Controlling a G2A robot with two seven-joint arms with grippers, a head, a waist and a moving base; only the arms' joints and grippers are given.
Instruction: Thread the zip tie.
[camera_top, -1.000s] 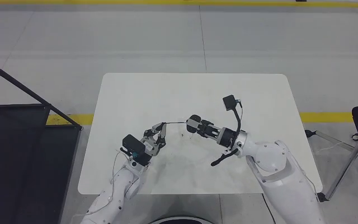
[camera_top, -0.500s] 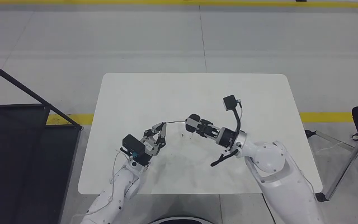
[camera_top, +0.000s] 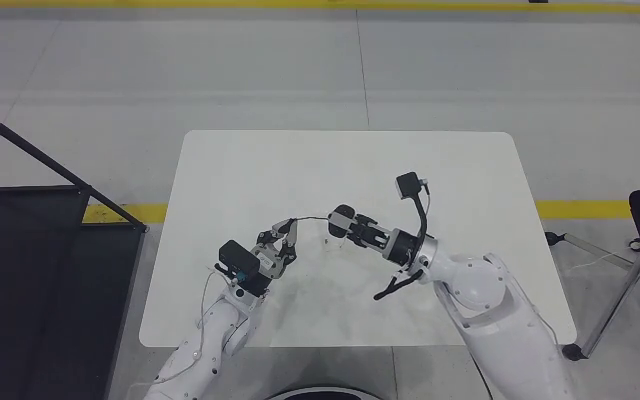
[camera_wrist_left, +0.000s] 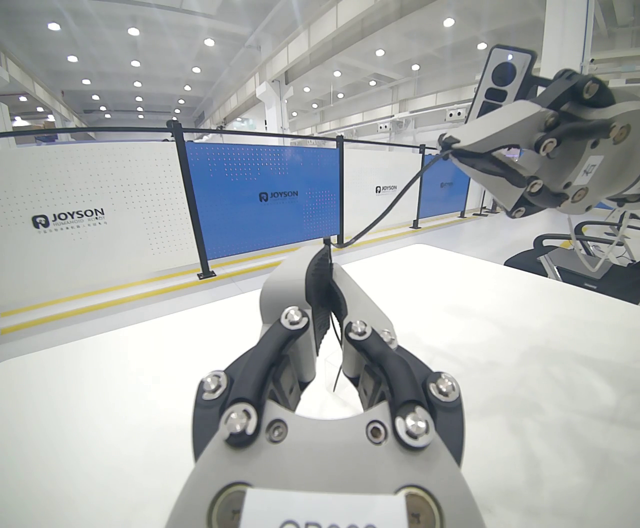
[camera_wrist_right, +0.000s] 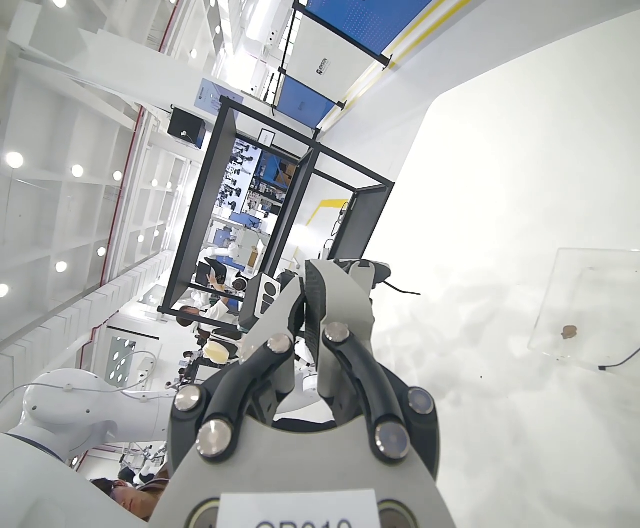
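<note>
A thin black zip tie (camera_top: 312, 218) spans the gap between my two grippers above the white table (camera_top: 450, 180). My left gripper (camera_top: 289, 229) is shut on one end; in the left wrist view the zip tie (camera_wrist_left: 390, 205) rises from the pinched pads (camera_wrist_left: 320, 272) of this gripper (camera_wrist_left: 326, 257) and curves up to the right gripper (camera_wrist_left: 446, 146), which is shut on the other end. In the right wrist view my right gripper (camera_wrist_right: 305, 280) is shut, the tie hidden between its pads. A short black tail (camera_wrist_right: 404, 290) sticks out beside the left gripper beyond.
A small clear plastic square (camera_wrist_right: 590, 310) with a brown speck lies flat on the table close to the right gripper. Bare tabletop surrounds both arms; a black frame stands off the table's left side (camera_top: 60, 260).
The right arm has shifted slightly to the left, toward the left gripper. The left arm has kept still, and both grippers stay shut on the tie.
</note>
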